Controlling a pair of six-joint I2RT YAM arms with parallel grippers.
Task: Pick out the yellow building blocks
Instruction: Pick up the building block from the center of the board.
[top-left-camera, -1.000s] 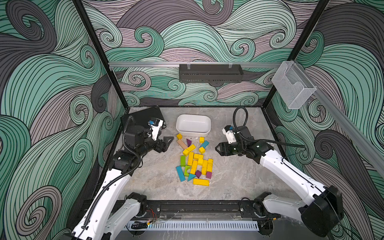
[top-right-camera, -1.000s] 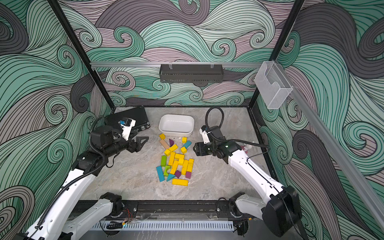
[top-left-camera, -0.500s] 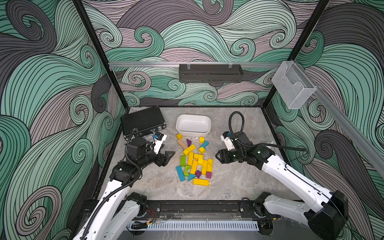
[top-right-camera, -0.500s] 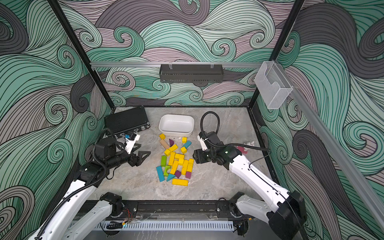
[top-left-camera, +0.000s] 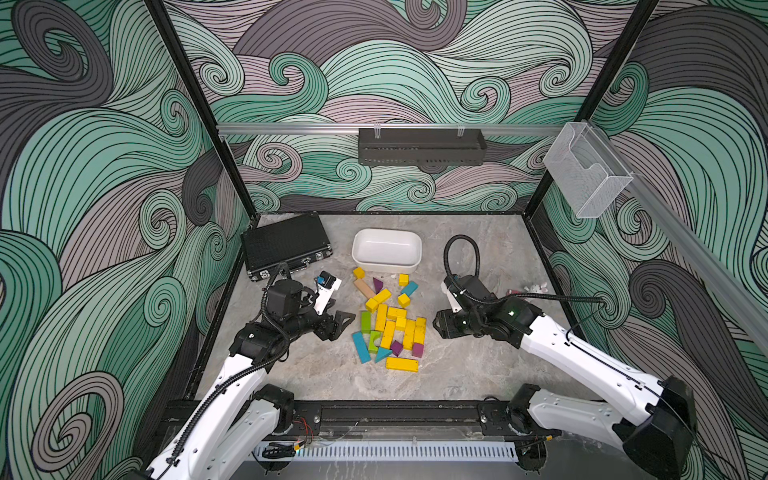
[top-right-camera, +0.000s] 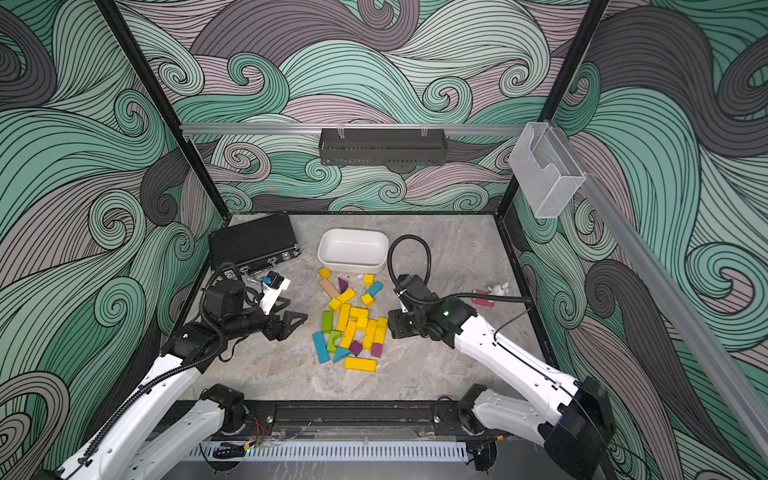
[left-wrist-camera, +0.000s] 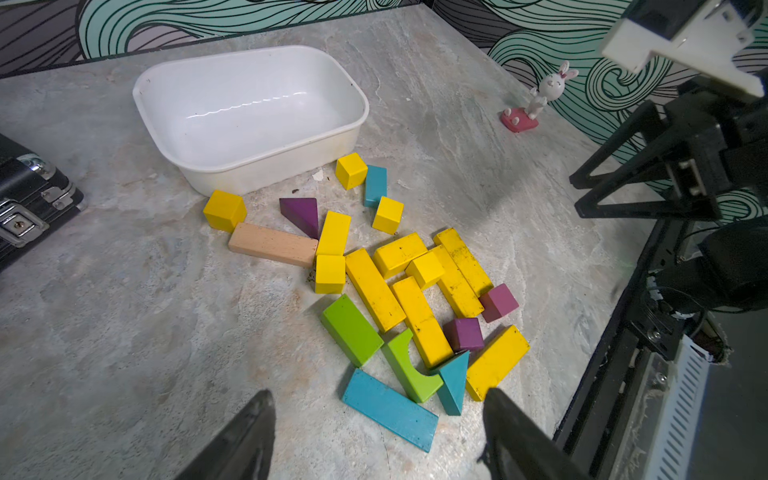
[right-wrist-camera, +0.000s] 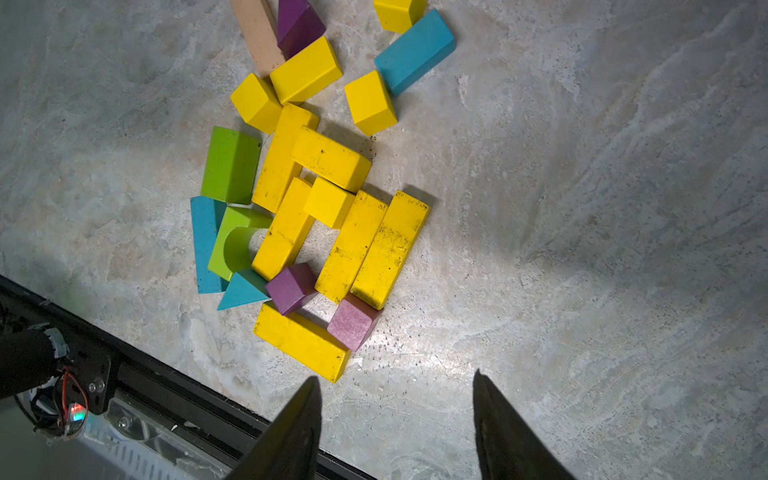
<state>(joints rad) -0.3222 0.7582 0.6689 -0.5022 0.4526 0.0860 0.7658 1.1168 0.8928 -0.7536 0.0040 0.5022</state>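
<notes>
The yellow building blocks (top-left-camera: 395, 328) (top-right-camera: 357, 328) lie in a loose heap mid-table, mixed with other colours; several are cubes and several are long bars (left-wrist-camera: 415, 282) (right-wrist-camera: 332, 208). One yellow bar (top-left-camera: 402, 364) lies alone at the heap's front edge. My left gripper (top-left-camera: 345, 320) (top-right-camera: 297, 320) hovers just left of the heap, open and empty, and its wrist view (left-wrist-camera: 378, 399) shows a teal bar (left-wrist-camera: 388, 409) just ahead of its jaws. On the heap's right is my right gripper (top-left-camera: 440, 326) (top-right-camera: 395, 326), open over bare table (right-wrist-camera: 395, 378).
A white bin (top-left-camera: 386, 268) (left-wrist-camera: 270, 166) stands empty behind the heap. A black case (top-left-camera: 286, 243) lies at the back left, and a small bunny figurine (top-left-camera: 536, 289) (left-wrist-camera: 544, 89) at the right. Green, teal, purple and tan blocks sit among the yellow ones.
Both grippers have come forward and down, from beside the heap's back half to either side of its front half. The left arm has left the black case. No block has moved.
</notes>
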